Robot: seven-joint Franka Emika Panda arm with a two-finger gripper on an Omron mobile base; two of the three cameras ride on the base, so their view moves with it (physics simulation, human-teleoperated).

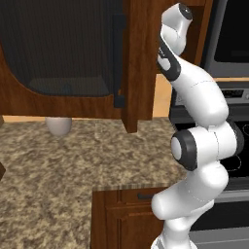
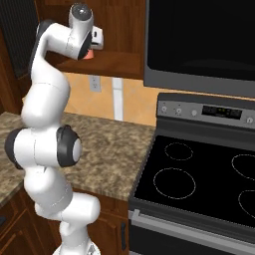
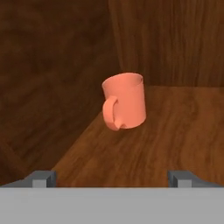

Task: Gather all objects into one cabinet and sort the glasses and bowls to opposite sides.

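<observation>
An orange-red cup (image 3: 124, 101) with a handle stands on the wooden shelf (image 3: 175, 135) of the reddish-brown cabinet, close to its back left corner in the hand view. My gripper (image 3: 112, 179) is open, fingertips (image 3: 43, 178) wide apart, short of the cup with nothing between them. In the right base view a sliver of the cup (image 2: 88, 55) shows just beyond my hand at the cabinet shelf (image 2: 119, 62). The dark mesh-panel door (image 1: 63, 48) with its black handle (image 1: 118, 58) is closed. A small whitish rounded vessel (image 1: 58, 125) sits on the counter below the door.
The granite counter (image 1: 58, 170) spreads left of the arm, above wooden base cabinets (image 1: 126, 214). A black stove (image 2: 199, 184) stands to the right, with a dark microwave (image 2: 204, 40) above it. The cabinet's side wall (image 3: 52, 78) is close on the cup's left.
</observation>
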